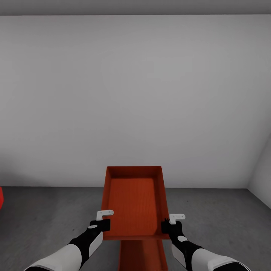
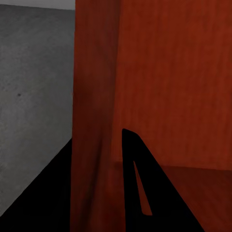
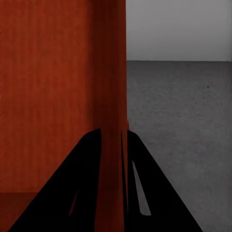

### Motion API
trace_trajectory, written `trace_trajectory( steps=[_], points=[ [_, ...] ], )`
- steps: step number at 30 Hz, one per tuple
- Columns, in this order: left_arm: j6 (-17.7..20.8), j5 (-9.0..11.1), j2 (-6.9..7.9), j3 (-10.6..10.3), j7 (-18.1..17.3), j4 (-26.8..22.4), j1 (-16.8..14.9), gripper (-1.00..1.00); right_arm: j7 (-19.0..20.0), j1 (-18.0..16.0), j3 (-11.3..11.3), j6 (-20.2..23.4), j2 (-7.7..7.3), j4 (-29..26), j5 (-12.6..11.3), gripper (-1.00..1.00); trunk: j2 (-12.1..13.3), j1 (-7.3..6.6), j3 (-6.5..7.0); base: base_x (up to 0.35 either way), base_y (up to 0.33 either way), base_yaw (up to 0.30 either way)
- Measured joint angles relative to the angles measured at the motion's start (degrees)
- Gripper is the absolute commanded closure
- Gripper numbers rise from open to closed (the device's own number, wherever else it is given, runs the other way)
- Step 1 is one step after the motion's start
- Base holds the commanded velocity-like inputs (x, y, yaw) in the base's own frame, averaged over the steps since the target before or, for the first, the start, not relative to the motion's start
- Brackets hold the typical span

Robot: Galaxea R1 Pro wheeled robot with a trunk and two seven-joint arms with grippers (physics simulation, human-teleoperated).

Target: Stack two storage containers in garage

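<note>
Stacking the bin: a slip could spoil it

Holding the upper bin [image 1: 134, 201] by its two long walls, the left gripper [image 1: 101, 222] and right gripper [image 1: 170, 224] are each clamped across a wall, fingers closed either side of it. It hangs over the grey concrete floor [image 1: 45, 218] of the white-walled garage, directly above the lower bin [image 1: 143, 256], whose edge shows beneath it. My worry: thin rim grips may let it tilt or slide, and lowering off-centre would leave it crooked or knock the lower one aside.
</note>
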Motion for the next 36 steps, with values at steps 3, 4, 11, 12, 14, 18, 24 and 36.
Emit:
trace_trajectory(
  steps=[3,4,11,12,14,18,24,36],
  points=[
    [0.0,-0.02,-0.01,0.02,0.0,0.0,0.0,1.0,0.0,0.0,-0.03,0.01,-0.01,-0.01,0.04,1.0,0.0,0.0,0.0,-0.004,-0.006,0.0],
    [0.0,-0.03,-0.01,0.03,0.01,0.0,0.0,1.0,0.01,0.0,-0.03,0.01,-0.01,-0.01,0.04,1.0,0.0,0.0,0.0,-0.002,-0.003,0.0],
    [0.0,-0.01,0.0,-0.01,0.02,-0.01,0.0,1.0,0.02,0.0,0.04,0.01,-0.01,0.0,-0.04,1.0,0.0,0.0,0.11,0.0,-0.001,0.112],
    [0.0,0.02,0.0,-0.04,0.01,-0.01,0.0,1.0,0.01,0.0,0.07,0.0,0.0,0.0,-0.08,1.0,0.0,0.0,0.14,0.0,0.0,0.08],
    [0.01,0.01,0.0,-0.03,0.0,-0.01,0.0,1.0,0.0,0.0,0.05,0.0,0.0,0.0,-0.06,1.0,0.0,0.0,0.16,0.0,0.0,0.027],
    [0.0,-0.03,-0.01,0.0,0.01,0.0,0.0,1.0,0.01,0.0,0.01,0.01,-0.01,-0.01,-0.01,1.0,0.0,0.0,0.17,0.0,0.0,0.007],
    [0.0,-0.02,-0.01,-0.01,0.01,0.0,0.0,1.0,0.01,0.0,-0.02,0.01,-0.01,-0.01,0.02,1.0,0.0,0.0,0.17,0.0,0.0,0.0],
    [0.09,-0.04,0.01,-0.03,0.01,-0.09,0.0,1.0,0.01,0.0,-0.03,0.01,0.0,-0.01,-0.03,1.0,0.0,0.0,0.17,0.0,0.0,0.0]
  ],
)
